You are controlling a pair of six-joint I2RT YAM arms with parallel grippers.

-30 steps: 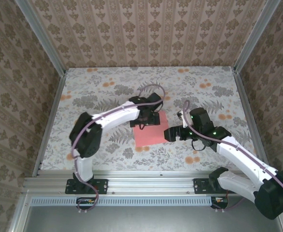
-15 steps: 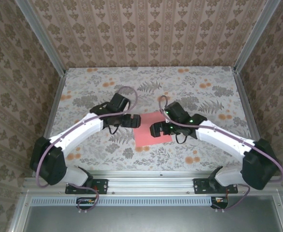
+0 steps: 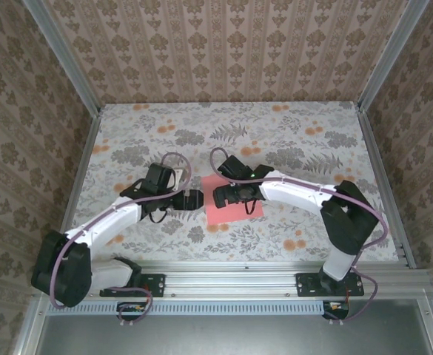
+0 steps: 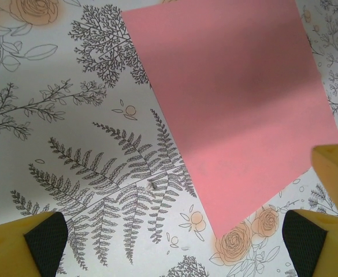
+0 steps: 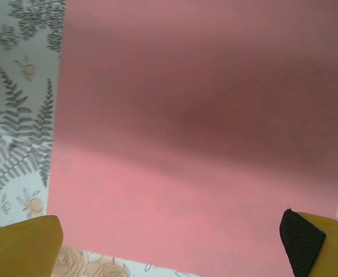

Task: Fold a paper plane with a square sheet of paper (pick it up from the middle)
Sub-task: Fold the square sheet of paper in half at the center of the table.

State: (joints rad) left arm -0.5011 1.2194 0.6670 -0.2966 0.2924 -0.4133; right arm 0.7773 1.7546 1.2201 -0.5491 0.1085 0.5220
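The square sheet of paper is salmon pink and lies flat and uncreased on the flowered table, near the middle front. My left gripper hovers open just left of the sheet's left edge. In the left wrist view the sheet is at upper right, and the left gripper is over bare cloth beside its near corner. My right gripper stands open over the sheet's left part. In the right wrist view the sheet spans between the fingers of the right gripper. No paper plane is in view.
The floral tablecloth stretches behind and to both sides of the sheet. Patterned walls and aluminium posts close the table on three sides. A metal rail with the arm bases runs along the near edge.
The left gripper has drawn back from over the sheet's far edge to its left side. The right gripper has swung left from the sheet's right edge to over it. Both stayed open.
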